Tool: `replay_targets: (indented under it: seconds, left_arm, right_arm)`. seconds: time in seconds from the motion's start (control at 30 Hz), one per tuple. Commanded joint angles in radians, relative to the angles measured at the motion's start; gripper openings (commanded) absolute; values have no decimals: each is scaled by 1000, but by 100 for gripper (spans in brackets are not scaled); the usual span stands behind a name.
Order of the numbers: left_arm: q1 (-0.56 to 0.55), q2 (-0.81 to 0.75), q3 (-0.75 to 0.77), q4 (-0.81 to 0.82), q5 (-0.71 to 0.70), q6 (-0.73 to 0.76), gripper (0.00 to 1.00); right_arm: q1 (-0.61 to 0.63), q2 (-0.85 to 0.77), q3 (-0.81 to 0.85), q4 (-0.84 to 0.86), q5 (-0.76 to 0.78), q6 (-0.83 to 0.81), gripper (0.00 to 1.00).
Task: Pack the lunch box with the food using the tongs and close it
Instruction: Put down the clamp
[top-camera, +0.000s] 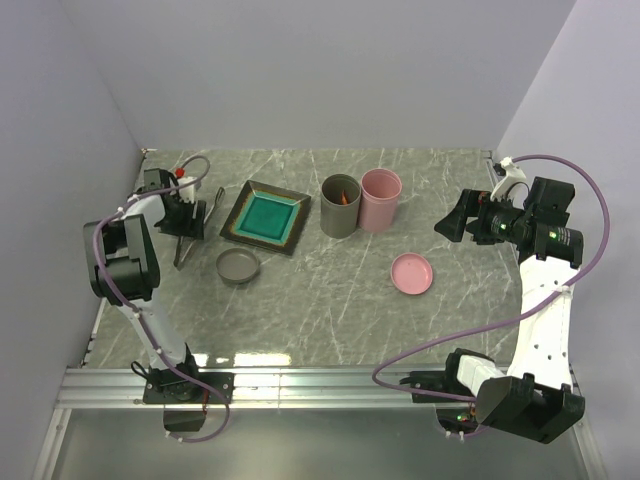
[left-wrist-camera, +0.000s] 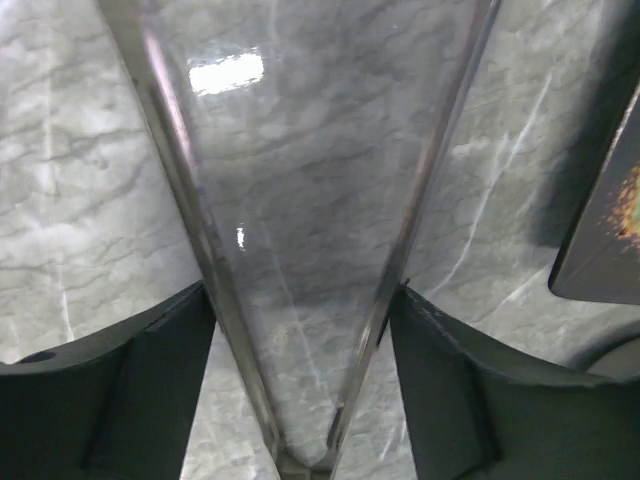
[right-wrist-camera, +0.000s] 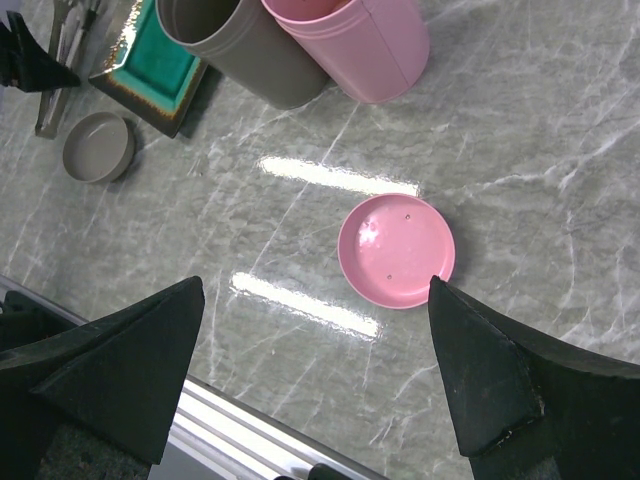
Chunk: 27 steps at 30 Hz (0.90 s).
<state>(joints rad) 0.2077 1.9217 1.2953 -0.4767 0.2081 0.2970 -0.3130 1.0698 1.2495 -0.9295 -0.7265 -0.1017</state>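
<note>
By the left wall (top-camera: 60, 150), the left tool (left-wrist-camera: 300, 300) straddles the tongs (left-wrist-camera: 190, 200), grip impossible to tell; the right tool (right-wrist-camera: 316, 290) hangs spread over open counter (right-wrist-camera: 520, 150).

Both arms pair white link shells with bulky black joint housings and black base plates. The left arm (top-camera: 125, 262) wears a thin lilac cable (top-camera: 203, 160) and a small red part (top-camera: 181, 172) by its wrist. The right arm (top-camera: 540, 300) trails a longer lilac cable (top-camera: 604, 215) in a wide loop, with tiny green lights (top-camera: 553, 236) on its black housings. The right gripper (right-wrist-camera: 316, 285) has matte black, wedge-shaped fingers (right-wrist-camera: 110, 370)
</note>
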Motion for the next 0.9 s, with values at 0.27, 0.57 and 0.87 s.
replay_targets:
  seconds: [0.27,0.57,0.87]
  left_arm:
    - [-28,-64,28,-2,-7,-10,80]
    - [-31,-151,151,-125,112,-55,99]
    - [-50,-302,180,-310,339,163,100]
  right_arm:
    - [-8,-13,24,-2,-10,-12,100]
    - [-9,-22,24,-2,-7,-10,100]
    - [-8,-24,27,-15,-10,-27,100]
